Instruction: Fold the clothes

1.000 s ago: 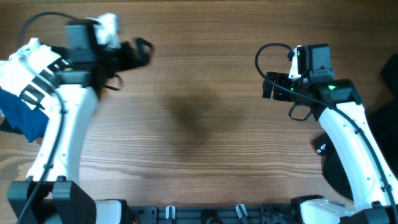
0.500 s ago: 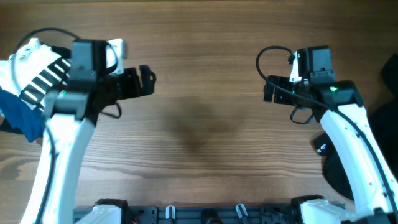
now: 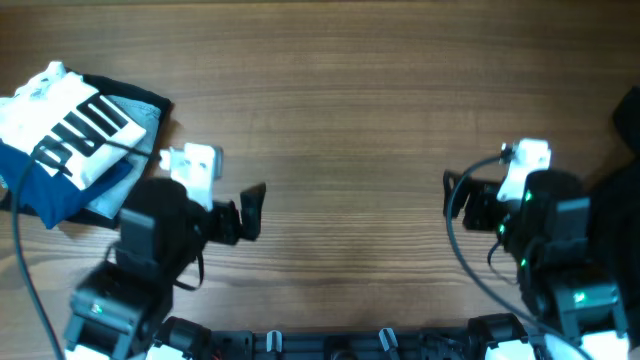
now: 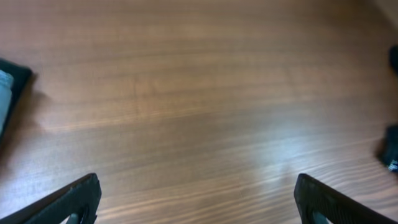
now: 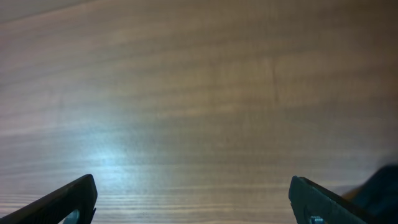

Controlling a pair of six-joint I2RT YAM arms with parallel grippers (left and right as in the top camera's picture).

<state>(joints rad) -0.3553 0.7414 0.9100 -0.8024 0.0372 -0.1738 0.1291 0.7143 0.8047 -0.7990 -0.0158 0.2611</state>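
Left hand [image 3: 254, 212]: fingers spread wide, gripping nothing. Right hand [image 3: 453, 200]: same. Both sit over the near edge of the tabletop [image 3: 340, 90]. Clothes [image 3: 90, 140] are stacked at far left, apart from both hands. White T-shirt [image 3: 65, 120] is on top; its print is black bars, not readable as letters. Blue shirt [image 3: 40, 195] and black garment [image 3: 140, 95] lie beneath.

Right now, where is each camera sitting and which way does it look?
Overhead: above the table, looking straight down; shows left gripper, right gripper, the clothes.
Left wrist: behind the left gripper, looking over bare wood; its open fingertips show.
Right wrist: behind the right gripper, likewise; open fingertips show.
Shared: both wrist views see that table.
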